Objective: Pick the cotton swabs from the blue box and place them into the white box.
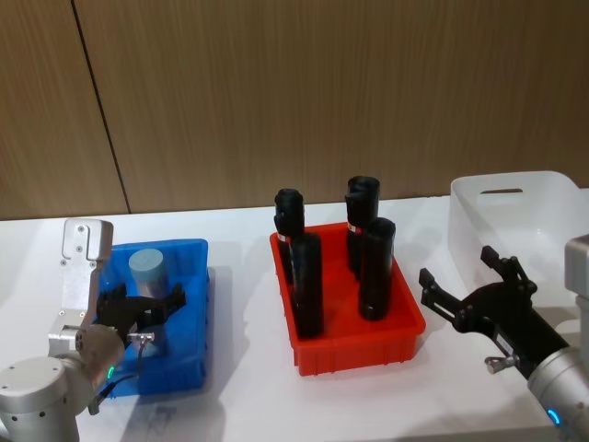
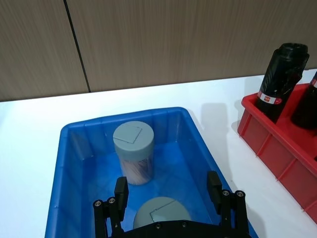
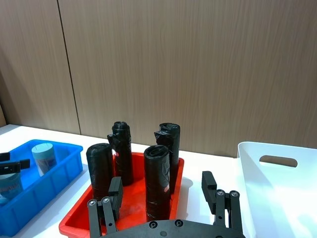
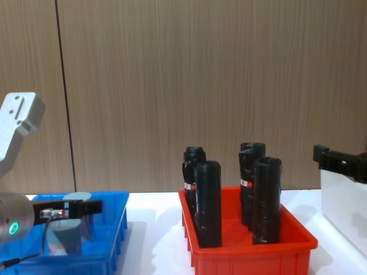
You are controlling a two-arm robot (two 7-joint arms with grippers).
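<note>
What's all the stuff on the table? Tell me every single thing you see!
blue box: one, bright blue, left side of the table.
cotton swabs: two jars, clear with grey-blue lids, standing in the blue box.
red bin: one, red, middle of the table.
black cylinders: at least four, black, upright in the red bin.
white box: one, see-through white, right side.
table: one, white.
wall: brown wood, behind the table.
left gripper: black, open, over the nearer jar in the blue box.
right gripper: black, open, between the red bin and the white box.
</note>
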